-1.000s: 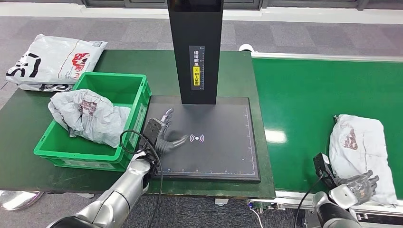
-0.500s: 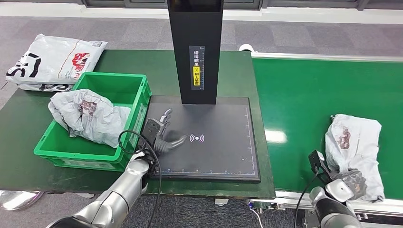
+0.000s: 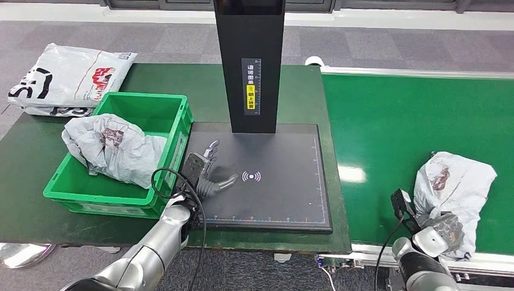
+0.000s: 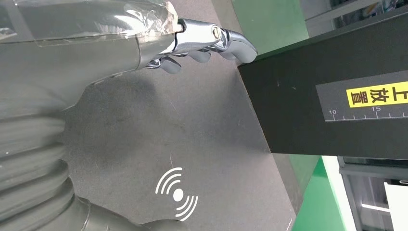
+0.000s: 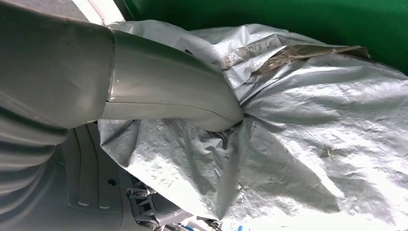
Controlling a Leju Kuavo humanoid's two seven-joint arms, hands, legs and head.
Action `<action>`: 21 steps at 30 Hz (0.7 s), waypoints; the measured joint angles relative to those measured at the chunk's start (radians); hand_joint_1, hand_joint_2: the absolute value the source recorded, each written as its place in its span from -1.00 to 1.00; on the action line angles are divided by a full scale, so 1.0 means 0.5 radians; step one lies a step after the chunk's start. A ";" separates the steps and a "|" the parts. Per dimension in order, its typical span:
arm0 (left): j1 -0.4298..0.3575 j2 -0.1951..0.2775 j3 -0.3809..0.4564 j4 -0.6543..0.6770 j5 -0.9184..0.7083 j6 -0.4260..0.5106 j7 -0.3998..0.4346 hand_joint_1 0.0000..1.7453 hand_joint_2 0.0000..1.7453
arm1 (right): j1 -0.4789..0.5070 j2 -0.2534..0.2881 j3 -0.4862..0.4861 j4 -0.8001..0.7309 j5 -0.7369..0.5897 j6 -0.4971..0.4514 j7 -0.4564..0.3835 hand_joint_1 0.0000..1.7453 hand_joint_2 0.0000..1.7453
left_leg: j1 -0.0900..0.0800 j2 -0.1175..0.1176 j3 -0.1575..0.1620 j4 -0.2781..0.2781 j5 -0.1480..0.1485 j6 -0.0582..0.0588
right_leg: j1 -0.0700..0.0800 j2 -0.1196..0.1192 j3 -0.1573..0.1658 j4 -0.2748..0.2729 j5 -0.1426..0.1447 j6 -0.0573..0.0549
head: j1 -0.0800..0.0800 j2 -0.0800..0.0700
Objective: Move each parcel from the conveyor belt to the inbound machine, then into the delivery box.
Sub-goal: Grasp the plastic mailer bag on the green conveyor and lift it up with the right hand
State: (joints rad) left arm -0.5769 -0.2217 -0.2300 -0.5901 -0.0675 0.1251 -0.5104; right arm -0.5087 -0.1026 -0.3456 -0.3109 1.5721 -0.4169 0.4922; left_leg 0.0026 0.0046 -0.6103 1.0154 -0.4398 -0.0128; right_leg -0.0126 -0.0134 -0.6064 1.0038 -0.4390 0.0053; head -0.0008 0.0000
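While right hand [image 3: 447, 229] grips grey parcel [image 3: 456, 182], yellow label [image 3: 250, 97] w/ Chinese text.

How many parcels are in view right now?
3: a grey parcel on the conveyor belt, gripped by the right hand; one in the green box; a white one behind it.

Right robot hand [image 3: 444, 228] closing on grey parcel [image 3: 454, 188], bunching it up on green conveyor belt [image 3: 388, 121]; parcel crumpling, no longer lying flat.
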 joint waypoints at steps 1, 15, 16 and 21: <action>0.000 0.000 0.000 0.000 0.000 0.000 0.000 -1.00 1.00 | 0.000 0.000 0.000 0.000 0.000 0.000 0.000 1.00 1.00 | 0.000 0.000 0.000 0.000 0.000 0.000 | 0.000 0.000 0.000 0.000 0.000 0.000 | 0.000 0.000; 0.088 0.046 0.153 -0.175 -0.103 0.213 0.023 -1.00 1.00 | 0.204 0.541 0.081 -1.348 -0.635 -0.577 -1.757 1.00 1.00 | 0.005 -0.002 -0.001 -0.001 0.003 -0.003 | 0.005 -0.002 -0.001 0.002 -0.001 -0.001 | 0.000 0.000; 0.088 0.048 0.164 -0.179 -0.102 0.213 0.021 -1.00 1.00 | 0.221 0.581 0.130 -1.413 -0.654 -0.576 -1.770 1.00 1.00 | 0.006 -0.002 -0.001 -0.001 0.003 -0.003 | 0.005 -0.002 -0.001 0.002 -0.002 -0.002 | 0.000 0.000; 0.088 0.052 0.217 -0.206 0.023 0.046 0.029 -1.00 1.00 | 0.260 0.691 0.501 -1.535 -0.891 -0.574 -1.655 1.00 1.00 | 0.006 -0.001 -0.001 -0.001 0.003 -0.003 | 0.005 -0.001 -0.001 0.002 -0.002 -0.002 | 0.000 0.000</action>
State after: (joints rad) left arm -0.5327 -0.1959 -0.1216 -0.6929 -0.0561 0.1483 -0.4959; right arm -0.3787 0.2427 -0.0951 -1.0786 1.1264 -0.7036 -0.3353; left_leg 0.0054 0.0040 -0.6108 1.0149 -0.4381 -0.0144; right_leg -0.0102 -0.0138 -0.6068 1.0046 -0.4399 0.0044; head -0.0008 0.0000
